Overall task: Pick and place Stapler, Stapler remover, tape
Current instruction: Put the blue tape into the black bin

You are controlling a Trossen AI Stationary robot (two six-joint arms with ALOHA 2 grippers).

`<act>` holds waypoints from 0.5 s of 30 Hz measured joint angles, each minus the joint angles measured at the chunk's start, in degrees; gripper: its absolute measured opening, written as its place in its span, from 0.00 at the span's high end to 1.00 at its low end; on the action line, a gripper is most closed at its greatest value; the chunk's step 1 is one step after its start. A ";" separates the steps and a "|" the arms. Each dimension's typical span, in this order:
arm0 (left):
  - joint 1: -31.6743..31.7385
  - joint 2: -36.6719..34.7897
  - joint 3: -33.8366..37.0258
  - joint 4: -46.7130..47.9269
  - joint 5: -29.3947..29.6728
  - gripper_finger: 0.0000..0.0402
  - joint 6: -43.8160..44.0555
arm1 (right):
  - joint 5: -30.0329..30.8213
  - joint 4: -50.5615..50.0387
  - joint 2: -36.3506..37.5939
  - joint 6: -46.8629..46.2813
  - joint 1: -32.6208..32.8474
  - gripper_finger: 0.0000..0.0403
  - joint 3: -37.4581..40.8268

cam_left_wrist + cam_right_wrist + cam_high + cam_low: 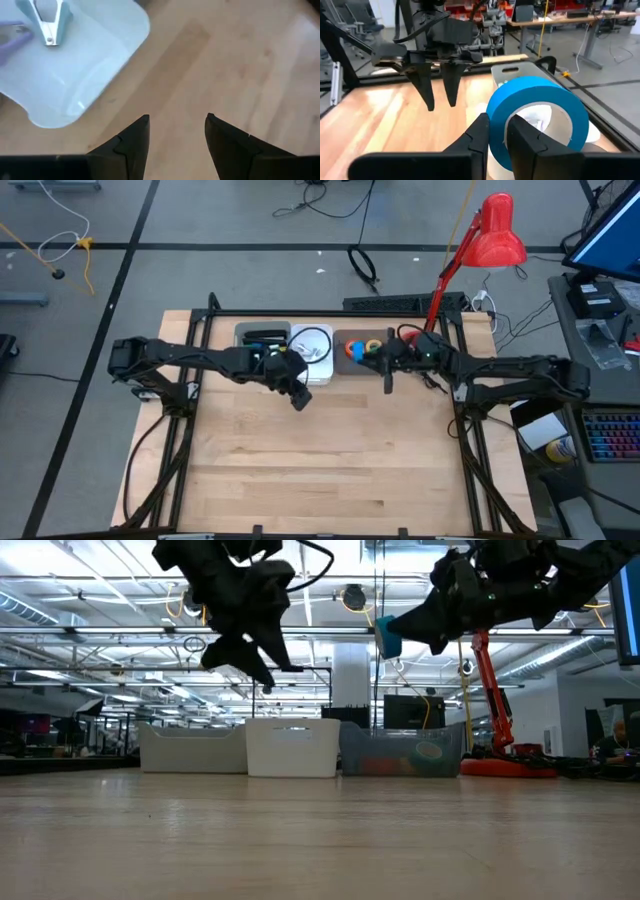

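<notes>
Gripping a blue ring-shaped tape roll (536, 120) with a pale centre, the right gripper (496, 131) is hovering above the dark translucent bin (352, 352) at the far right of the bin row, fingers pinching the roll's rim. In that bin, orange (355, 350) and yellow tape rolls (374, 346) are lying. The left gripper (176, 131) is hanging with fingers spread and empty over bare wood beside the white middle bin (105, 55), which is holding a pale blue staple remover (48, 20). The black stapler (264, 336) is sitting in the far-left grey bin (242, 332).
</notes>
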State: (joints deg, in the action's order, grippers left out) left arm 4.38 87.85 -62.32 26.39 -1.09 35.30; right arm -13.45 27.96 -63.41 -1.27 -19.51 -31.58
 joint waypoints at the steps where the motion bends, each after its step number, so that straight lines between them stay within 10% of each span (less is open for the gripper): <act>1: 0.07 -0.19 0.24 0.09 0.28 0.53 -0.57 | -0.02 -0.44 -0.39 0.04 -0.23 0.90 -0.34; 15: 3.47 -17.88 4.84 -0.36 3.09 0.53 -14.69 | 1.78 -24.39 -18.31 9.37 -2.73 0.89 -20.34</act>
State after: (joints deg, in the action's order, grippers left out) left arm 7.85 69.97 -57.48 26.03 2.00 20.62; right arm -11.67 3.57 -81.73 8.10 -22.24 -51.92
